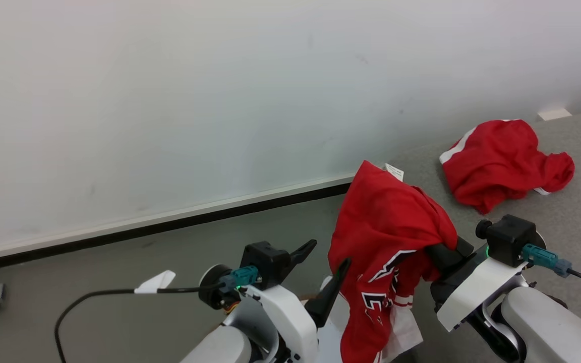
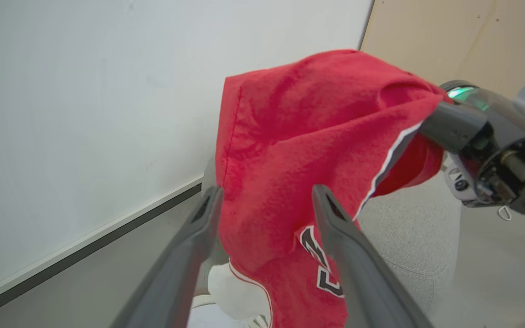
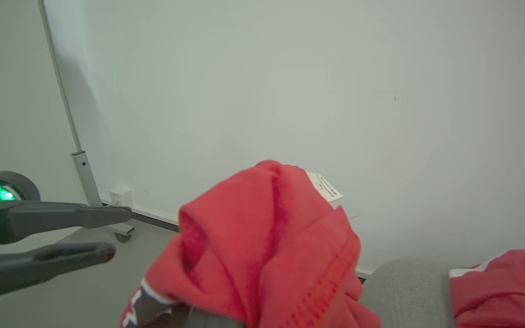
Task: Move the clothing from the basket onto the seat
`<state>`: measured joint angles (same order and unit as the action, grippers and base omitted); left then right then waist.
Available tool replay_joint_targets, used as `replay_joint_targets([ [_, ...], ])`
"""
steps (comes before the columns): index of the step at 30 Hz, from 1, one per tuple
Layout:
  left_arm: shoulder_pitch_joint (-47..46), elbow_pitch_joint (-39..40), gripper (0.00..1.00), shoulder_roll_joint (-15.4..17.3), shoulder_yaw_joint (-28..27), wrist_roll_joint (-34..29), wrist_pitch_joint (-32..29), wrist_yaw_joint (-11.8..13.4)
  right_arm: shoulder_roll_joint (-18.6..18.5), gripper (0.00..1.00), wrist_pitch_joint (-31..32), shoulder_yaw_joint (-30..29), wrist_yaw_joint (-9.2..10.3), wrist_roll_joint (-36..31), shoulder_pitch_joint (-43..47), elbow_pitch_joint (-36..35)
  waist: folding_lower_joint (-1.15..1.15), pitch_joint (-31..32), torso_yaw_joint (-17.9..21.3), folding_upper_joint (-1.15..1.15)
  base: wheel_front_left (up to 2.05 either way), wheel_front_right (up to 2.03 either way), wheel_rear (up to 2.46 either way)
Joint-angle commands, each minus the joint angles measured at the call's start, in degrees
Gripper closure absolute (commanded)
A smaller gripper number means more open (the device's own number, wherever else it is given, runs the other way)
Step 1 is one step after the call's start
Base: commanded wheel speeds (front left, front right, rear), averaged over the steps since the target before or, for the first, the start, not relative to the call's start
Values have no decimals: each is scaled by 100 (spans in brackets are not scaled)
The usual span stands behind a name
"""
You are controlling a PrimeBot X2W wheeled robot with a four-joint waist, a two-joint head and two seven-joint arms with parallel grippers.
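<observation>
Red garment (image 1: 386, 227) held aloft; second red garment (image 1: 502, 166) lying on grey seat (image 1: 578, 217).
Left gripper (image 1: 330, 253): jaws spread wide, empty, just beside the hanging cloth. Right gripper (image 1: 449, 252): fingers clamped tight under the draped folds, gripping the red garment beside the seat's edge. Second red garment: crumpled, close to the wall (image 1: 220, 101).

The jersey (image 1: 386, 222) hung draped over the right gripper (image 1: 447, 254) at the left edge of the seat (image 1: 573, 212), with the left gripper (image 1: 332, 252) just to its left (one finger close beside the cloth). Farther back and right, a second garment (image 1: 502, 169) lay on the seat, near the wall panel (image 1: 220, 101) standing behind.
</observation>
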<state>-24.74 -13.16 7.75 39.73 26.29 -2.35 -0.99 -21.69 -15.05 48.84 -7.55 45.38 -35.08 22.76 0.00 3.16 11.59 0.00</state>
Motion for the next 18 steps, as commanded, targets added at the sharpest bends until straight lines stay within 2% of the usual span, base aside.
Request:
replay_joint_targets([
  [1,-42,-19,0,-3,5,30,36,-3,-45,100,-18,-25,13,-25,-36,-13,0,-56,234,0,0,0,0],
  [10,-145,-38,0,-59,70,41,47,4,-168,100,-18,-190,13,-36,-88,-57,0,-242,700,0,0,0,0],
  [15,-246,-1,0,-93,139,7,-2,-9,-258,100,-18,-476,13,16,-143,25,0,-564,725,0,0,0,0],
  [18,-450,78,0,-92,188,-102,-74,-9,-327,100,-19,-836,13,-51,-387,61,0,-1074,616,0,0,0,0],
])
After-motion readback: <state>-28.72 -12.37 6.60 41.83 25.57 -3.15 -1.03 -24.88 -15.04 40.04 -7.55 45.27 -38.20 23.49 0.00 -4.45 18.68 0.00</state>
